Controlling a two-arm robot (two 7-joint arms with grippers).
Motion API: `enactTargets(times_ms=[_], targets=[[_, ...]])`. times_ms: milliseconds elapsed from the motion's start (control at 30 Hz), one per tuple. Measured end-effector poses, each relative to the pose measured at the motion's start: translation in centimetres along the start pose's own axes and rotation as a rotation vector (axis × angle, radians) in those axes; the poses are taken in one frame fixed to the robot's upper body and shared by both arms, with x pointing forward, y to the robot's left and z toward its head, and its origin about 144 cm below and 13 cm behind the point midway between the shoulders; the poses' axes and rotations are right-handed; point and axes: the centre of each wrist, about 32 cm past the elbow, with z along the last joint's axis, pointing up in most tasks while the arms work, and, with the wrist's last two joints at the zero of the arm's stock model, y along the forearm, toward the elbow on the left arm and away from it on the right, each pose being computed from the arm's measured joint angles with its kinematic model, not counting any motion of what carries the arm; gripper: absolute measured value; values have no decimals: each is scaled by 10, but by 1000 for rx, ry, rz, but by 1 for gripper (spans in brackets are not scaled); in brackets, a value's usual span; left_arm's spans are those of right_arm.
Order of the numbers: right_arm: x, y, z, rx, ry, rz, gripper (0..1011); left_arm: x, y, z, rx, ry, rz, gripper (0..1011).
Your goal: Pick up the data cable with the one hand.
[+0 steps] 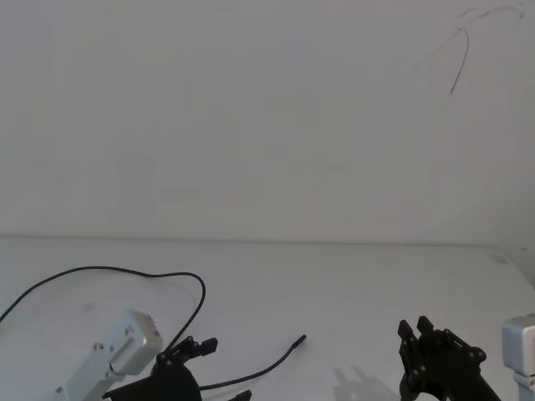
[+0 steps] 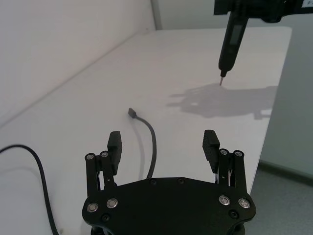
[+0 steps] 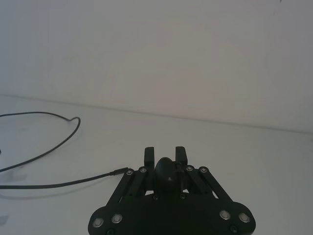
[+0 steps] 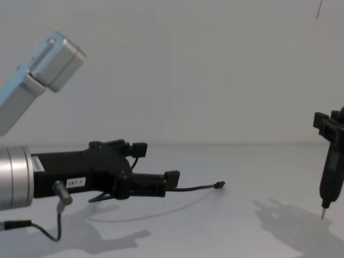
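Low at the head view's bottom left, the left gripper (image 2: pixel 163 142) hangs with jaws wide astride the data cable (image 2: pixel 142 119) on the worktop (image 1: pixel 351 284), seemingly lined up to pinch it. At bottom right, the right gripper (image 3: pixel 165 151) clamps a pen-like tool (image 2: pixel 232 39) near the worktop's edge, well apart, leaving open room between.

Head above, chest sideways, sharing data cable (image 4: pixel 201 187)

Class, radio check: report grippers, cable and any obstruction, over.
Left gripper open, straddling cable, not gripped. Cable flat on table. Right gripper shut on pen tool, off right. Nothing blocking.
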Motion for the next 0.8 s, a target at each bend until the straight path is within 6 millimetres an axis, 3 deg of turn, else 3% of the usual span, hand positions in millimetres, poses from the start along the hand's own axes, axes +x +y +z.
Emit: enactTargets(times_ms=[400,800], targets=[[0,0,0,0,0,0,251,-6,-9,-18,28,44,36,1001],[0,0,0,0,0,0,251,-3,-19,-22,39,26,38,1001]])
